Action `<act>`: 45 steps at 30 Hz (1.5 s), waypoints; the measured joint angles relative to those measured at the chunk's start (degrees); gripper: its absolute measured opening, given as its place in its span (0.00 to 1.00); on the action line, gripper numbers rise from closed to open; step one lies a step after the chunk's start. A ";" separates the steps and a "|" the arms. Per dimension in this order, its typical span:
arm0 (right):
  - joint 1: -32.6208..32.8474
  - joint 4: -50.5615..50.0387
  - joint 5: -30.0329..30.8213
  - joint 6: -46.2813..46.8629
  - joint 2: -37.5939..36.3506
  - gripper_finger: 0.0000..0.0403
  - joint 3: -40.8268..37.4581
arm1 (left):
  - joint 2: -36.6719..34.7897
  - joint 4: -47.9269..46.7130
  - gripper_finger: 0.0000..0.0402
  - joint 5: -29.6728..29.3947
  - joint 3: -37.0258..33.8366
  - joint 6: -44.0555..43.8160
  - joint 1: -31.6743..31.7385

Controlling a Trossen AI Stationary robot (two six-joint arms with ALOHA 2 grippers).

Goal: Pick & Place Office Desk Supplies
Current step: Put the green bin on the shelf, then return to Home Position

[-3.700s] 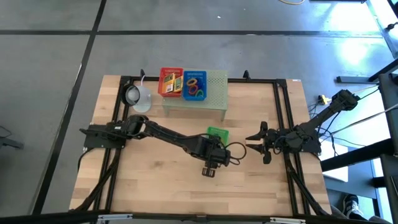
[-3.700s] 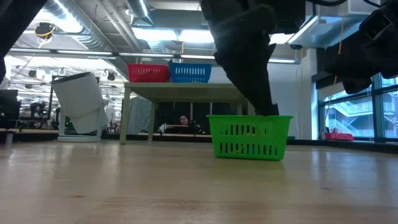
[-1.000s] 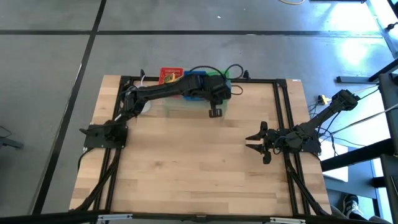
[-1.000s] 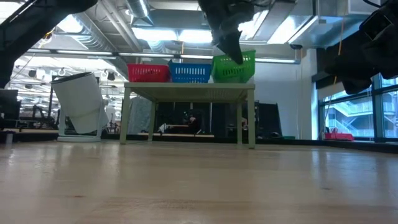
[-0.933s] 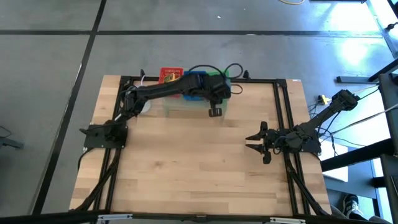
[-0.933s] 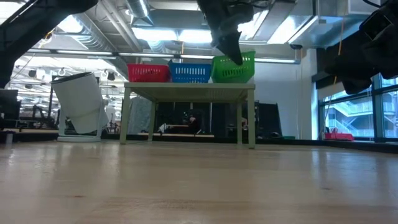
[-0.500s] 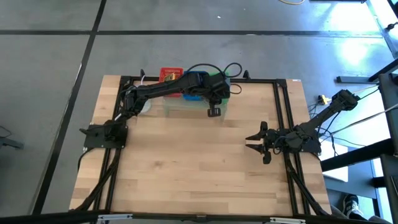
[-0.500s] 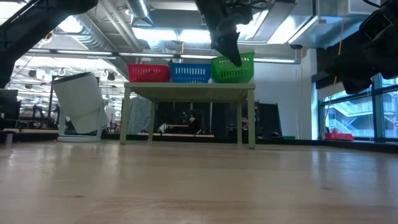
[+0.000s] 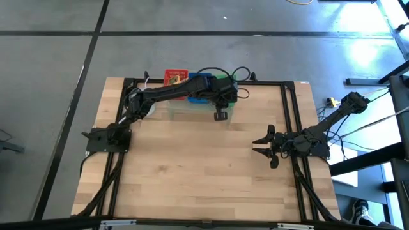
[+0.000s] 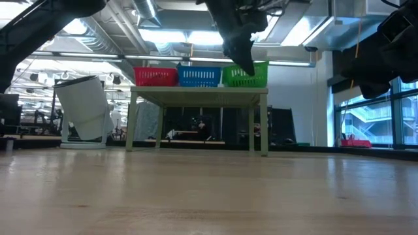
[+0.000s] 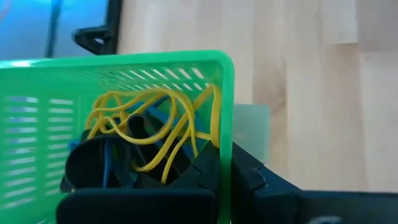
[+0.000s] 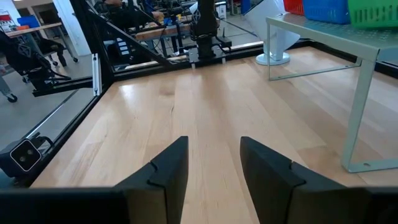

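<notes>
While the left gripper point(image 10: 239, 49) stays clamped on the green basket's point(image 10: 245, 74) wall, the basket sits atop the pale green stand point(image 10: 196, 98), beside the blue basket point(image 10: 199, 76), with yellow loops point(image 11: 149, 127) inside. The right gripper point(image 12: 211, 165) waits apart, fingers spread, holding nothing.

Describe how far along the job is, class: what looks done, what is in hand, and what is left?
Done: the red basket and blue basket stand on the pale green stand. In hand: the left gripper grips the green basket, holding yellow rubber bands, beside them. Left: releasing it. The right gripper waits open.
</notes>
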 joint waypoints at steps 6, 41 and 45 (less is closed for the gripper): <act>0.02 0.00 0.00 -0.02 0.00 0.36 0.00 | 0.16 0.25 0.01 -3.51 0.02 1.06 0.02; 0.00 0.02 0.00 0.00 0.00 0.36 -0.02 | -2.35 -1.03 0.31 -21.74 0.11 9.61 -12.64; 0.01 0.02 0.00 -0.02 0.00 0.36 -0.02 | -2.63 -0.83 0.31 -23.57 0.11 9.33 -15.02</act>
